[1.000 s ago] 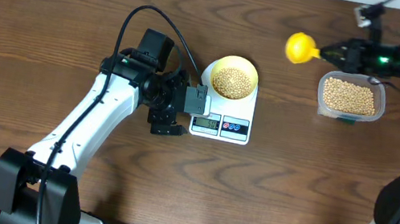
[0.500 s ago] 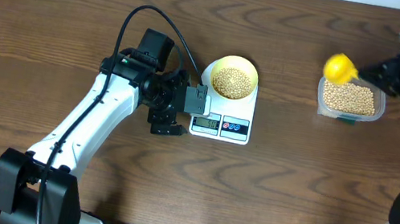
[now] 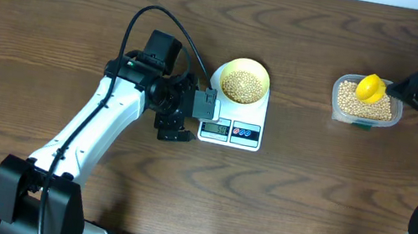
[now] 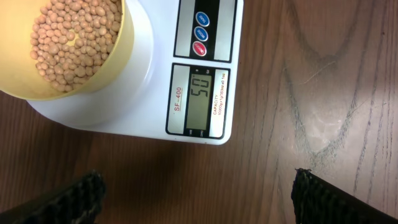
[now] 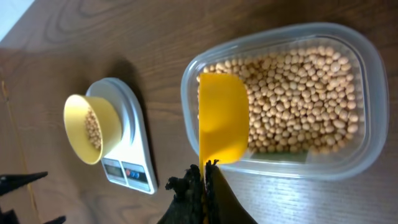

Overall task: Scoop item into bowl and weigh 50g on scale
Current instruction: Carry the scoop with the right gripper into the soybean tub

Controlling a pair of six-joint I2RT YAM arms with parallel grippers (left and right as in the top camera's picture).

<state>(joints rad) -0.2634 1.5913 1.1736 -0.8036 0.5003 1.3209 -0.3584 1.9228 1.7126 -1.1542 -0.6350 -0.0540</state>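
A pale-yellow bowl full of tan beans stands on the white scale; the bowl fills the top left of the left wrist view and the scale's display shows digits. My left gripper is open just left of the scale, its fingertips wide apart over bare wood. My right gripper is shut on the handle of a bright yellow scoop, whose head hangs over the clear tub of beans.
The clear tub sits at the table's right side near the right arm. A black cable loops above the left arm. Bare wood lies between the scale and the tub.
The right gripper has carried the yellow scoop rightward, from the open table between scale and tub to above the tub. The left arm, bowl and scale have not moved.
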